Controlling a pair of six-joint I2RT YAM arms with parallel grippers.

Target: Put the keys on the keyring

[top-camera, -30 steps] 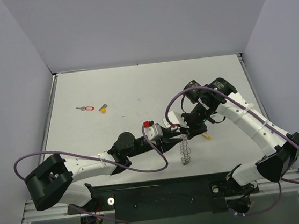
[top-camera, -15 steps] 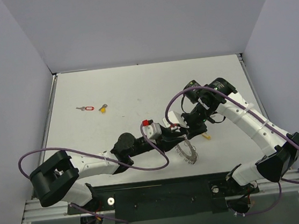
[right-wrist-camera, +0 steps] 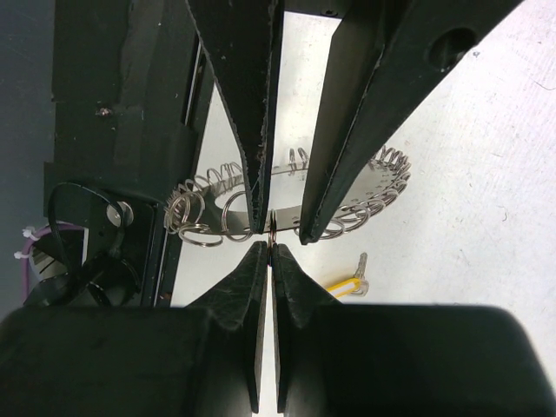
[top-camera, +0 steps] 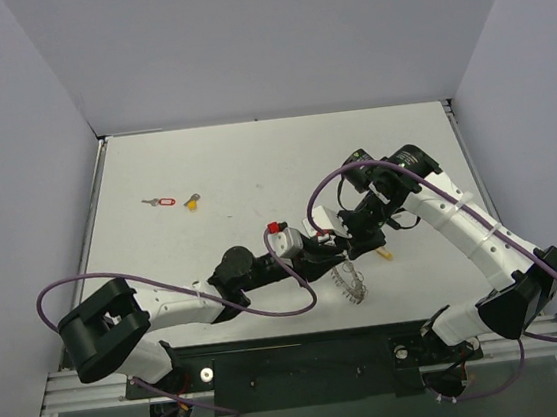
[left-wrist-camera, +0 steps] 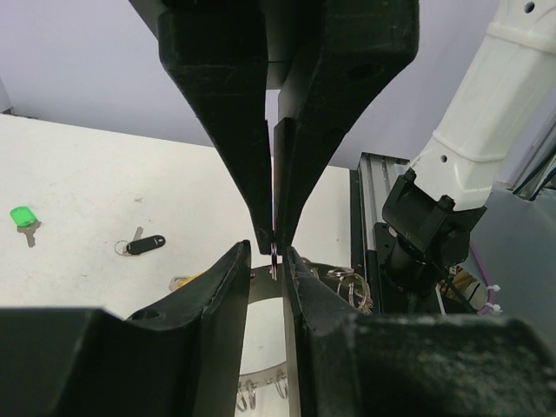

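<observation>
Between the tips of my right gripper, low centre of the right wrist view: jaws fully closed, nipping one small wire loop on the rim of the large round keyring, a flat metal band with many such loops. My left gripper meets the same spot from the opposite side. Its jaws stand partly open with a narrow gap, straddling the pinched wire. I cannot tell whether its pads touch the wire. The tips of my two grippers nearly meet.

Keyring: hangs tilted under both grippers, lower centre of the top view, above the white table. Contact with the table not discernible.

Keys, all flat on the table:
- slim yellow-headed metal key, just right of my grippers in the top view.
- red-tagged key and orange-yellow-headed key, side by side, upper left of the top view, well apart from the keyring.
- green-headed key and black-tagged key, near each other at the left of the left wrist view.
</observation>
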